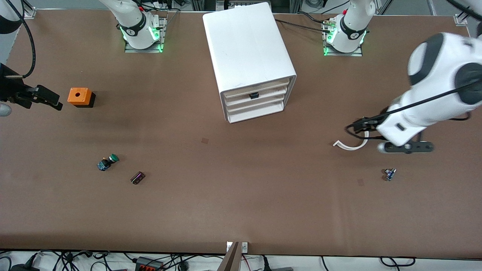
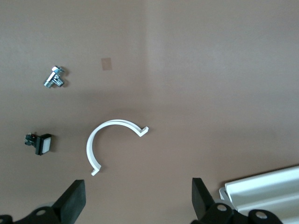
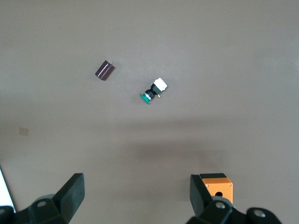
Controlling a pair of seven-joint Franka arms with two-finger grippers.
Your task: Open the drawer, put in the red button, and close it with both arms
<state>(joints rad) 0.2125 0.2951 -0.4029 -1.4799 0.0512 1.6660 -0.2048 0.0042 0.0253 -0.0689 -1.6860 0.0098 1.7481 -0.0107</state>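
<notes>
The drawer, second from the top in the white cabinet, stands shut and level with the other three, with a small black handle at its middle. No red button shows in any view. My left gripper hangs open over bare table toward the left arm's end, beside a white curved strip. My right gripper hangs open at the right arm's end, next to the orange box. Nothing is between either pair of fingers.
A green-capped button and a small dark cylinder lie nearer the front camera. A small metal fitting and a black-and-white part lie near the left gripper.
</notes>
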